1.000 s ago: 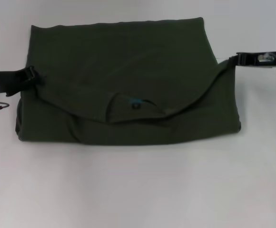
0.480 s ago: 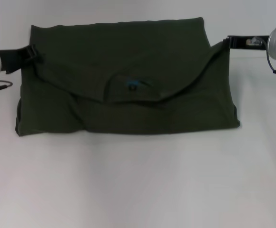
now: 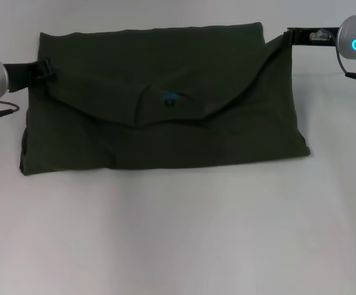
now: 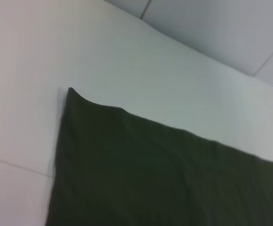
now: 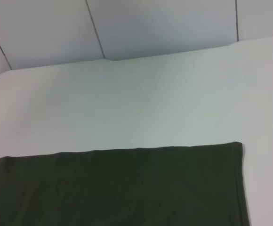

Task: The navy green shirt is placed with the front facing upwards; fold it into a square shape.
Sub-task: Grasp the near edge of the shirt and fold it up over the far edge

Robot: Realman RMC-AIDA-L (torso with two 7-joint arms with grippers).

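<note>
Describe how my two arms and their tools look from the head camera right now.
Left tool and right tool are slim black fingers on black mounts. Behind each sits a silver cylindrical wrist with a glowing ring light, green on the left and blue on the right, a thin dark cable trailing beneath.

The navy green shirt (image 3: 166,104) is plain dark olive, with a small blue neck label (image 3: 169,97). The counter (image 3: 178,233) is white. Both arms are silver with black tools; the left wrist shows a green-lit ring, the right a blue one.
</note>
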